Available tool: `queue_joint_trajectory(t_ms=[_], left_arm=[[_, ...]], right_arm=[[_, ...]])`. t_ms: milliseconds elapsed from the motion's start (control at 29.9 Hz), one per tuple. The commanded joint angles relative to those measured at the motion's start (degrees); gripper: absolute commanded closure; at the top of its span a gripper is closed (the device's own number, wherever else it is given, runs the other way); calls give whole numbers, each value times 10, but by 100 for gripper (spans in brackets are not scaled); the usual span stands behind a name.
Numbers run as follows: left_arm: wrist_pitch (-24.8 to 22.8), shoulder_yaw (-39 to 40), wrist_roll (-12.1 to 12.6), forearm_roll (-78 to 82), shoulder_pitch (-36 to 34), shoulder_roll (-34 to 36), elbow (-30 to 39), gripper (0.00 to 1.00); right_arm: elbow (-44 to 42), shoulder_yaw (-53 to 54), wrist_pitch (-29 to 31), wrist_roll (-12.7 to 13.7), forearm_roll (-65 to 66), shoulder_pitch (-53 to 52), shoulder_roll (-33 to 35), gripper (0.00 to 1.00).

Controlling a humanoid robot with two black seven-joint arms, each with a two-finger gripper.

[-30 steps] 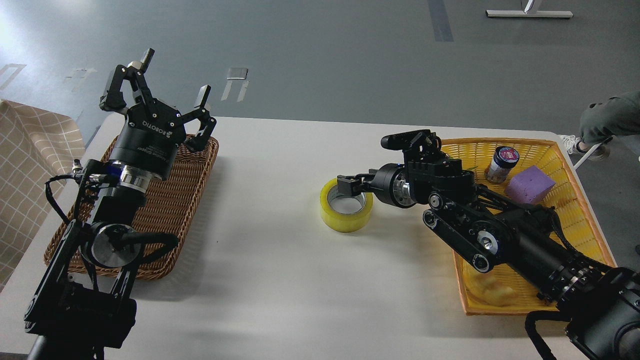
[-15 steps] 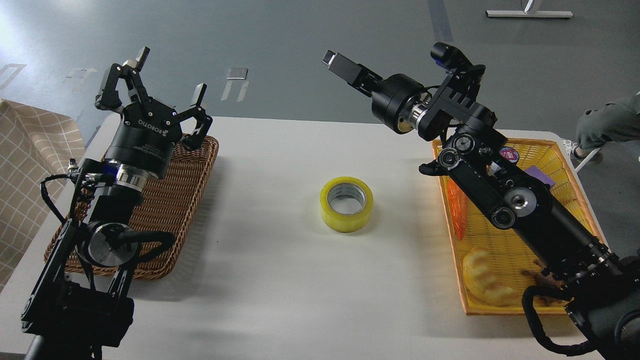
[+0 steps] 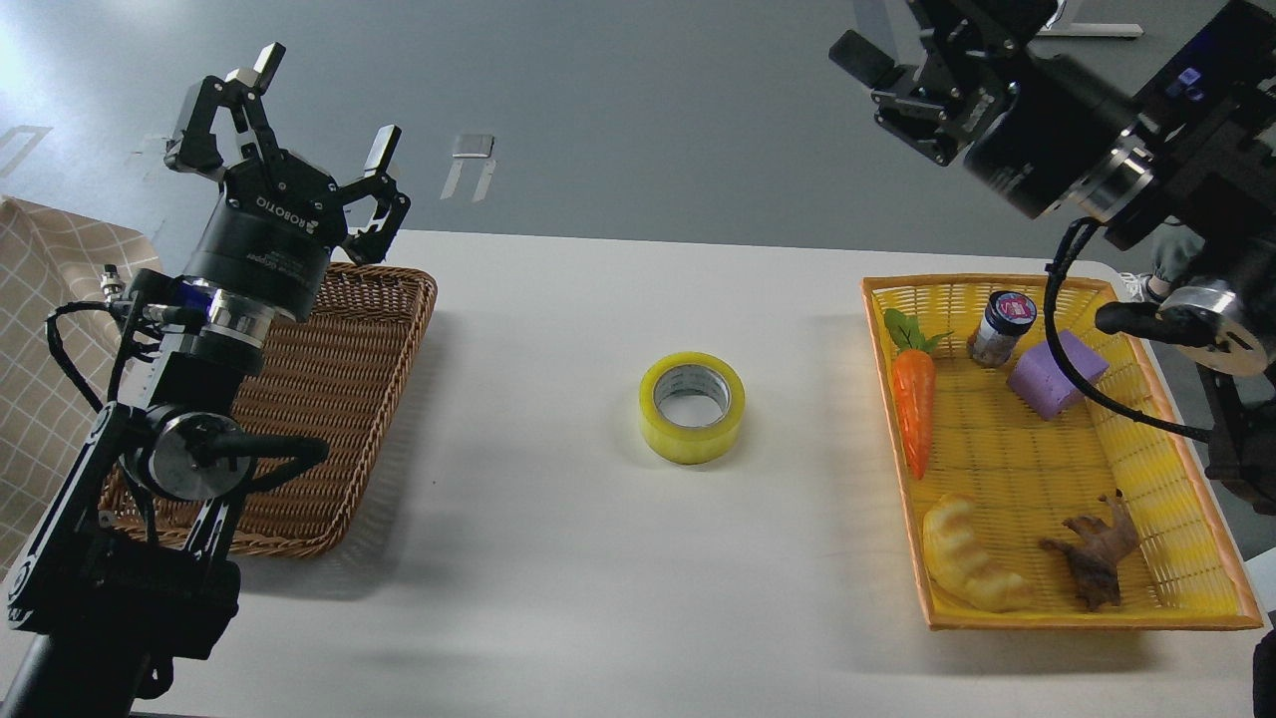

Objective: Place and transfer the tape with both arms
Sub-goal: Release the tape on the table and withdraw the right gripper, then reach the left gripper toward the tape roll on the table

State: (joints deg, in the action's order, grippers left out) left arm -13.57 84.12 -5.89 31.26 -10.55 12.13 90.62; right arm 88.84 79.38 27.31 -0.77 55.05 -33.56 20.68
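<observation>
The tape, a glossy yellow roll with a pale grey core, lies flat on the white table near its middle, and nothing touches it. My left gripper is open and empty, raised above the far end of the brown wicker basket, well left of the tape. My right gripper is raised high at the top right, far above and to the right of the tape. Its fingers are partly cut off by the frame's top edge, so I cannot tell how they stand.
A yellow basket at the right holds a toy carrot, a small jar, a purple block, a croissant-like toy and a brown animal figure. A checked cloth hangs at the far left.
My right gripper rose and swung away to the upper right. The tape stayed in place. My left arm shifted slightly up and left.
</observation>
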Motion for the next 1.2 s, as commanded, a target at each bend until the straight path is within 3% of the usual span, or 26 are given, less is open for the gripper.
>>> queue_joint_trajectory(t_ms=[0, 67, 134, 200, 334, 468, 601, 702, 869, 1036, 1169], left_arm=[[-10, 0, -1, 0, -2, -2, 3, 2], [-77, 1, 0, -1, -2, -8, 31, 2], [-103, 1, 3, -1, -1, -16, 43, 2], [-101, 1, 4, -1, -4, -21, 43, 2], [-38, 0, 5, 0, -20, -26, 42, 2], [-16, -1, 6, 13, -25, -27, 42, 2], [41, -1, 3, 141, -39, -54, 41, 2], [55, 0, -2, 173, -37, -76, 39, 2], [23, 0, -17, 171, -9, -95, 43, 2], [-59, 1, -21, 123, 18, -97, 42, 2], [-66, -4, -20, 116, 24, -99, 42, 2]], right_arm=[[-1, 73, 7, -2, -33, 37, -2, 0], [-1, 102, 7, -2, -65, 65, -12, 0], [-1, 133, 7, -2, -92, 95, -36, 0], [-1, 150, 7, -2, -106, 114, -58, 0], [-1, 189, 7, -2, -111, 133, -105, 0], [-1, 196, 7, -2, -112, 132, -122, 0], [0, 196, 7, -2, -115, 133, -139, 0], [-2, 192, 7, -2, -115, 136, -142, 0], [-1, 181, 7, 2, -114, 140, -143, 0], [-3, 172, 7, 3, -114, 140, -141, 0], [-9, 171, 7, 3, -113, 140, -137, 0]])
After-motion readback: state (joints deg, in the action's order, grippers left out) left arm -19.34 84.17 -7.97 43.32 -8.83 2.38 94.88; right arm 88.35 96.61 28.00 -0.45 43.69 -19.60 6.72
